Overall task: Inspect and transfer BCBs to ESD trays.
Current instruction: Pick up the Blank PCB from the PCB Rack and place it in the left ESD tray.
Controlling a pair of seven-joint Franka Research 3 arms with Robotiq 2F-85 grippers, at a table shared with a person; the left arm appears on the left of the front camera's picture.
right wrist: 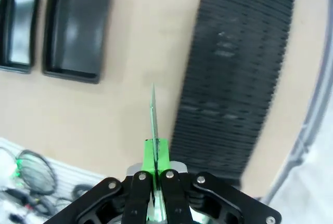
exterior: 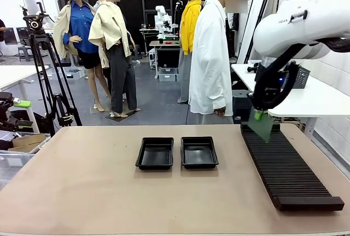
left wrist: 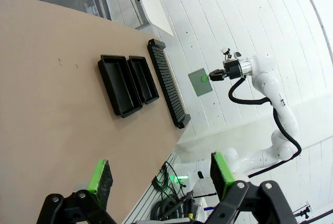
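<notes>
The right hand (exterior: 258,116) was clamped on one edge of a green board (exterior: 261,125), its fingers pressed together on the thin edge (in the right wrist view the board stood edge-on, a narrow green line rising from between the pads). The board hung tilted in the air at the worktop's (exterior: 82,192) far right corner, over the far end of the rack (exterior: 290,170); the left wrist view showed it lifted well clear of the surface. The rack, long, black and ribbed, ran along the right edge from the far edge towards the near one. Two black trays (exterior: 155,154) sat side by side, just beside each other, in the middle of the worktop and somewhat nearer its far edge, both with bare floors and well apart from the board. The left hand (left wrist: 160,174) hung high over the worktop with its green-padded fingers (left wrist: 99,180) wide apart. A person (exterior: 210,55) in a long white coat stood beyond the far edge.
</notes>
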